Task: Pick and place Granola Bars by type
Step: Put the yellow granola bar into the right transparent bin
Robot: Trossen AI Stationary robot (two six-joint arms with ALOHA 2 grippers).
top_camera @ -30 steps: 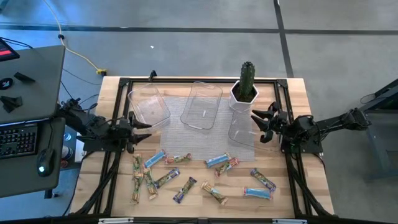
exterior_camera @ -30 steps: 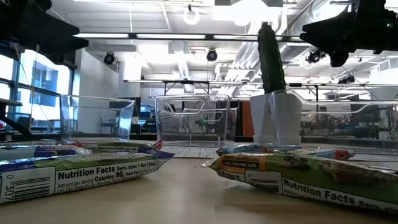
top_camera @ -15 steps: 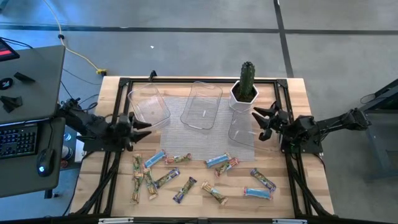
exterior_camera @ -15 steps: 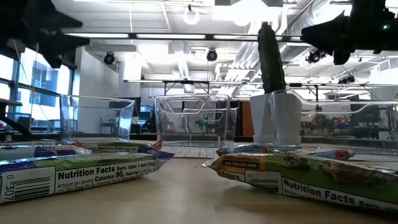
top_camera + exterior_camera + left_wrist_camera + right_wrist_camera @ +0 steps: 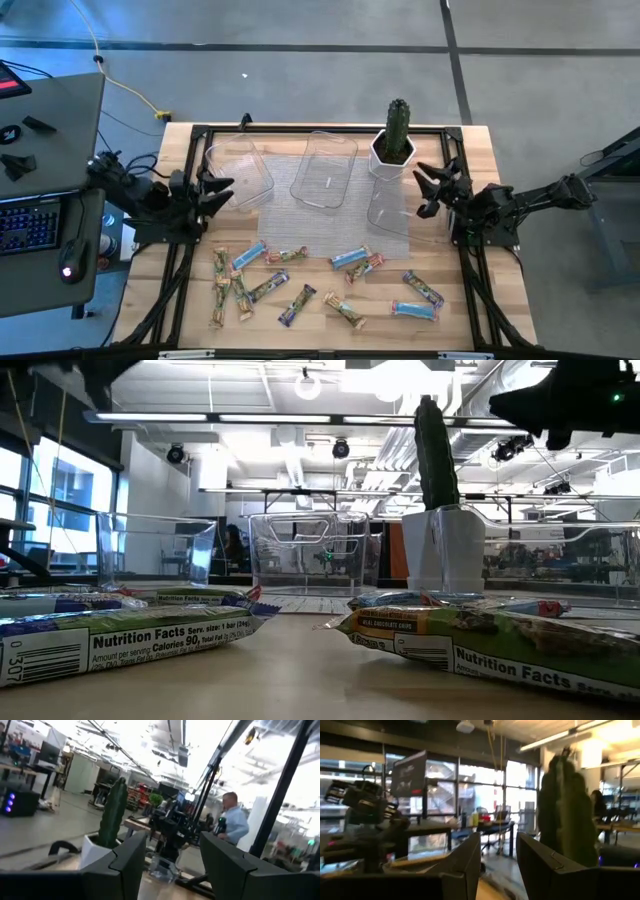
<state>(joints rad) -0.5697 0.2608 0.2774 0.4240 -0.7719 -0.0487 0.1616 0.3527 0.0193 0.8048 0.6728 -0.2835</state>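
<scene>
Foil-like wrappers in light blue, green-tan, purple and red-tan are lying scattered over the near half of the wooden table [image 5: 480, 150], where the Granola Bars [image 5: 300, 285] are sitting unsorted, well apart from both arms. Three clear plastic trays [image 5: 325, 168] are standing empty along the far side on a grey mesh mat [image 5: 300, 235], beside a potted cactus [image 5: 396, 132].

At the table's left edge, the left gripper [image 5: 215, 192] is hovering close to the leftmost tray with its fingers spread and nothing between them. Over on the right edge, the right gripper [image 5: 432, 188] is hanging near the rightmost tray, likewise spread and carrying nothing.

Each bar is probably light and fairly stiff inside a thin, slick, crinkly wrapper, so a hard squeeze could crack it and a shallow one could slip. Pinching across the short width at mid-length, fingers straddling the long edges, looks safest. Several bars at the left are seemingly touching or overlapping, though the overhead view is too small to be sure, so isolated ones such as the light blue bar [image 5: 414, 310] are looking easier to start with.
</scene>
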